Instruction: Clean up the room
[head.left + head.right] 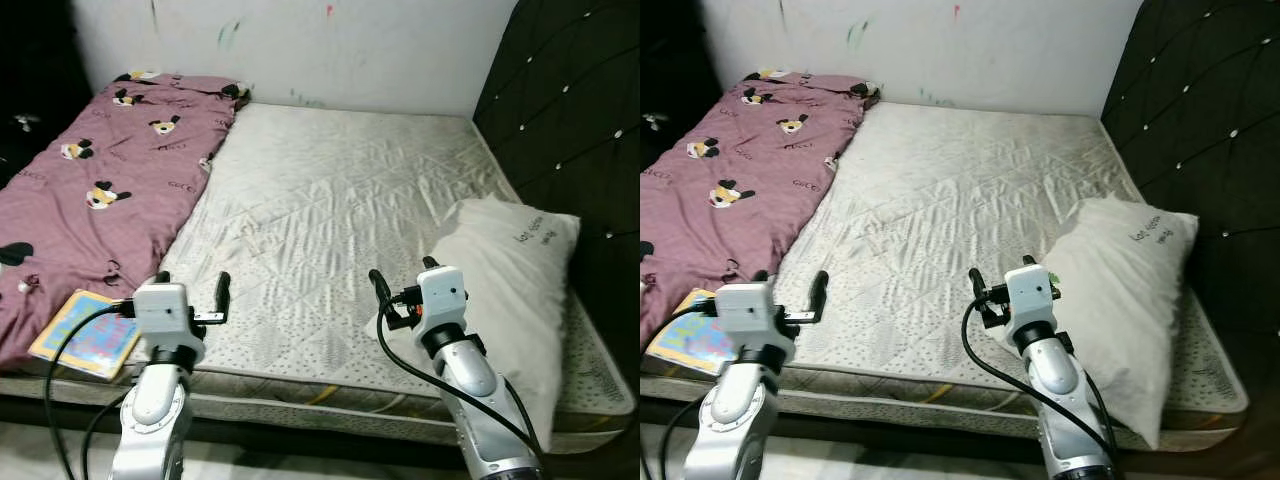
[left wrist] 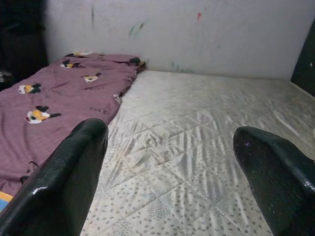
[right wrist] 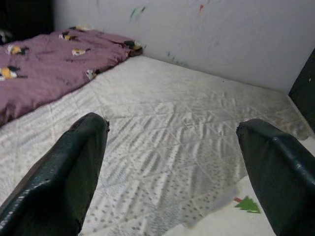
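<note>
The bed's quilted white mattress (image 1: 340,210) lies in front of you, running from the near edge back to the marked white wall (image 1: 330,50). A mauve blanket (image 1: 110,170) printed with cartoon dogs covers the mattress's left side, bunched up toward the wall. A colourful picture book (image 1: 85,332) rests on the blanket's near right corner, close to the mattress edge. A white pillow (image 1: 515,290) with dark lettering lies along the right side, tilted against the black tufted headboard (image 1: 570,120).

Your left gripper (image 1: 190,290) hovers over the near edge of the mattress just right of the book, its fingers (image 2: 64,182) spread wide with nothing between them. Your right gripper (image 1: 405,285) hangs over the near edge too, just beside the pillow's left margin, fingers (image 3: 64,182) likewise released and empty. In the right wrist view you can see the pillow's corner (image 3: 246,216) with a small green tree print beneath the gripper.
</note>
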`<state>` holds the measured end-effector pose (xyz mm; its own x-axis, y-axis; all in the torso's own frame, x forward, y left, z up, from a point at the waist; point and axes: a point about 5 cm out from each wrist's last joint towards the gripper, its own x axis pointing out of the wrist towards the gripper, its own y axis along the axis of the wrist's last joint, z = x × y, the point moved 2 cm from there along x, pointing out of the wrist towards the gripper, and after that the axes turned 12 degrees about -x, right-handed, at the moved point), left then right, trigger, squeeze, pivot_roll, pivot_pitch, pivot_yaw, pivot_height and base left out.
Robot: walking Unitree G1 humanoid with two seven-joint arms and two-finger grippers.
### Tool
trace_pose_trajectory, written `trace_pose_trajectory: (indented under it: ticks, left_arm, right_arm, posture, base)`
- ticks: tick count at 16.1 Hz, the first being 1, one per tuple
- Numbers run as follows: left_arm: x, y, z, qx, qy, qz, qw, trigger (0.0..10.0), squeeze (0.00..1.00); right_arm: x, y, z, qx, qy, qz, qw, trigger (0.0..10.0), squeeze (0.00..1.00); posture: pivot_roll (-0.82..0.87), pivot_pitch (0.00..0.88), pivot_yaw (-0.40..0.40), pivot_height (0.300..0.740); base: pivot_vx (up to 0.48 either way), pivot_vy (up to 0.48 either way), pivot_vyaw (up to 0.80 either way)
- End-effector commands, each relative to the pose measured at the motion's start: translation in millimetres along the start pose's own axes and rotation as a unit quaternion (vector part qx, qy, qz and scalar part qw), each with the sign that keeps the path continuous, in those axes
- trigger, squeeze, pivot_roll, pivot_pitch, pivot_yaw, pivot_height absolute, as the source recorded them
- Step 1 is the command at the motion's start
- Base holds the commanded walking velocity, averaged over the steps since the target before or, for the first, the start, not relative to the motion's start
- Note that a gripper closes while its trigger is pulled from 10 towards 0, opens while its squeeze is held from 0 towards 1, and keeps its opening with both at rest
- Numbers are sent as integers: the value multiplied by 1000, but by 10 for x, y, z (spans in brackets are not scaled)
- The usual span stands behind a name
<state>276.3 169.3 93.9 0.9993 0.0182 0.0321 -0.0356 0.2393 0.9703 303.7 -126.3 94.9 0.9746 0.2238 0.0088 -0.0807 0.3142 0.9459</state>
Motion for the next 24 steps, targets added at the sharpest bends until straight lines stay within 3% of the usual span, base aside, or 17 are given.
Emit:
trace_pose_trajectory:
  ticks: [1, 6, 15, 24]
  left_arm:
    - [26, -3, 40, 0, -9, 1, 1000, 10000, 0]
    - [130, -92, 216, -6, -59, -23, 998, 10000, 0]
    - [71, -48, 164, -9, -44, -14, 999, 10000, 0]
    - [91, -58, 245, -20, -54, -18, 998, 10000, 0]
  right_arm:
    - [2, -6, -6, 1, -7, 1, 1000, 10000, 0]
    - [-26, -53, -65, 1, -23, 0, 1000, 10000, 0]
    - [-6, -64, -134, 31, -22, -6, 999, 10000, 0]
    - [-11, -79, -101, 33, -24, -11, 999, 10000, 0]
  posture:
    - [14, 0, 26, 740]
    - [-38, 0, 78, 740]
    - [3, 29, 24, 740]
    - [-7, 55, 18, 740]
  base:
    - [0, 0, 0]
    - [0, 0, 0]
    - [0, 0, 0]
    - [0, 0, 0]
